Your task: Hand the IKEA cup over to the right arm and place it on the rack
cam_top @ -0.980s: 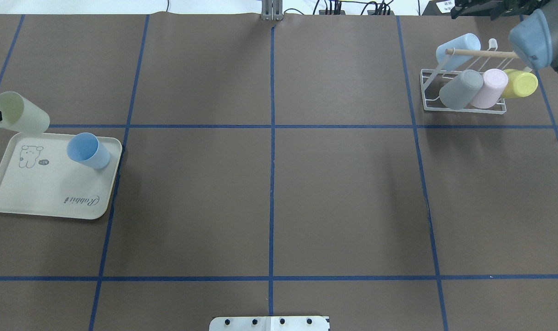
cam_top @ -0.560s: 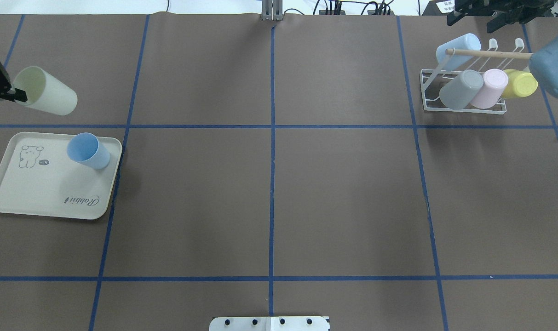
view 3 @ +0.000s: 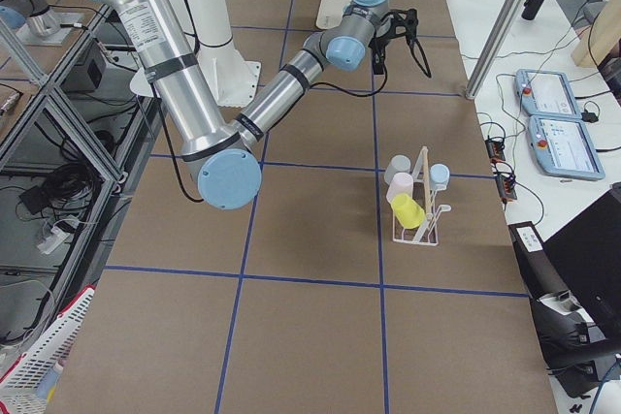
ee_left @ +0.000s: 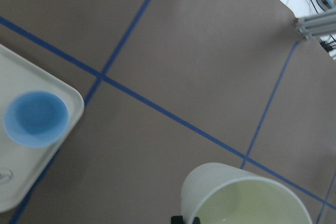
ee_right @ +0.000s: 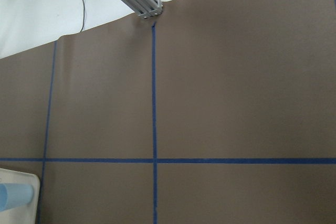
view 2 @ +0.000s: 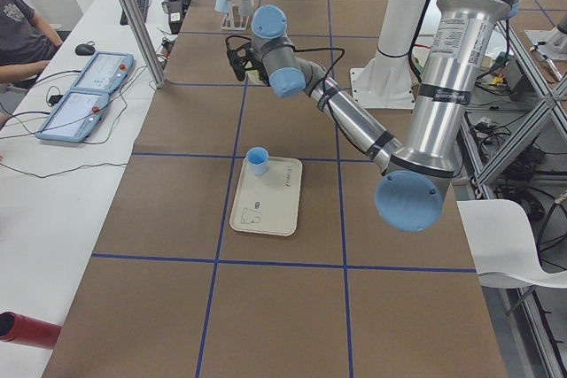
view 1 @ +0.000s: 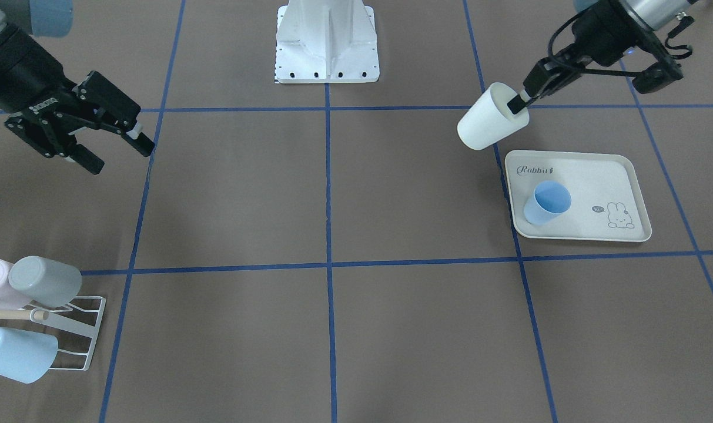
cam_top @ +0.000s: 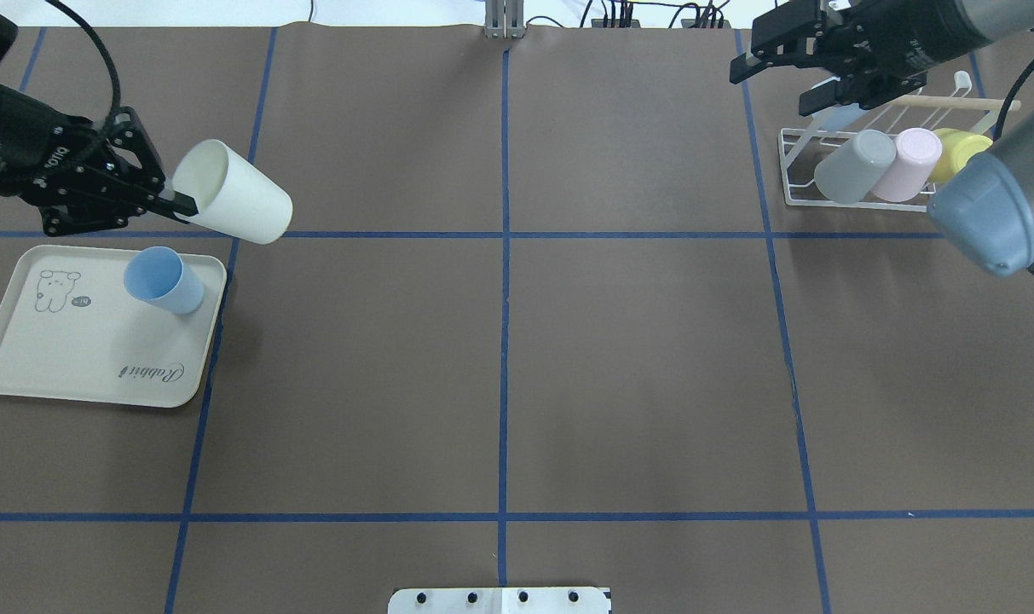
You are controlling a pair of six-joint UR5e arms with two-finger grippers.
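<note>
My left gripper (cam_top: 184,203) is shut on the rim of a cream IKEA cup (cam_top: 237,205) and holds it tilted in the air beyond the tray's far right corner. The gripper (view 1: 518,103), the cup (view 1: 490,124) and the cup's open mouth (ee_left: 247,198) show in other views too. My right gripper (cam_top: 772,81) is open and empty, above the far left end of the white wire rack (cam_top: 788,162). It also shows in the front-facing view (view 1: 121,155). The rack (view 1: 89,329) holds several cups under its wooden rod (cam_top: 951,101).
A cream rabbit-print tray (cam_top: 82,358) lies at the table's left with an upright blue cup (cam_top: 163,280) on it. The right arm's wrist (cam_top: 985,213) hangs over the rack's right end. The robot base (view 1: 327,41) stands at the near middle edge.
My left gripper has moved right and toward the middle with the cream cup. My right gripper has moved left, over the rack's far side; its wrist has dropped lower in the view.
</note>
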